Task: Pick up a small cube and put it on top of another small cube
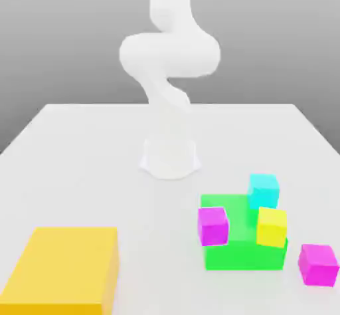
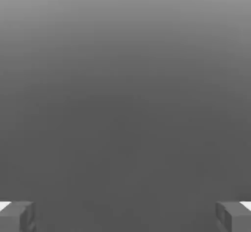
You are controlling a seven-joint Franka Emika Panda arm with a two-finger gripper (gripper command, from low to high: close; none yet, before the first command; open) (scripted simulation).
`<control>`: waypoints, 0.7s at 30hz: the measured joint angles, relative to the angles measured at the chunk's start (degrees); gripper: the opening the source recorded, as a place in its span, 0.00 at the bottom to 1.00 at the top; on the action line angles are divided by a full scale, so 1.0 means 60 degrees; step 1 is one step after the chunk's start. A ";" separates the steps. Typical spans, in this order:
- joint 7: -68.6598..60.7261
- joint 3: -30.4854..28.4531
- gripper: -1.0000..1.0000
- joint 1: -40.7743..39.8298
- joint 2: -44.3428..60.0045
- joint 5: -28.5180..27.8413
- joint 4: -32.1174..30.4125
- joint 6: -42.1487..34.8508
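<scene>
1. Your gripper (image 2: 125, 216) stood with its jaws spread wide, one grey fingertip (image 2: 17, 216) at each side of the hand view, and nothing was held between them.
2. In the exterior view, the white arm (image 1: 169, 74) rose from its base at the middle of the white table (image 1: 80, 161), well apart from every block.
3. One small magenta cube (image 1: 213, 226) sat on top of the green block (image 1: 242, 244), at that block's edge toward the exterior view's left.
4. A second magenta cube (image 1: 318, 264) lay on the table just beside the green block, toward the exterior view's right.
5. The small yellow cube (image 1: 271, 226) sat on top of the green block's right part, with the cyan cube (image 1: 263, 190) just behind it.
6. You had a big flat orange-yellow block (image 1: 63, 267) at the exterior view's lower left, well apart from the rest.
</scene>
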 joint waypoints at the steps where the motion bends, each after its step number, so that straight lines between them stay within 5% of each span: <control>1: -0.0355 -0.0042 0.50 0.0255 0.0376 0.0067 -0.0041 0.0139; 14: -0.4631 0.0213 0.50 0.2651 0.4917 0.0845 -0.0505 0.1729; 21: -0.6369 0.0758 0.50 0.3702 0.7322 0.0492 -0.0765 0.2616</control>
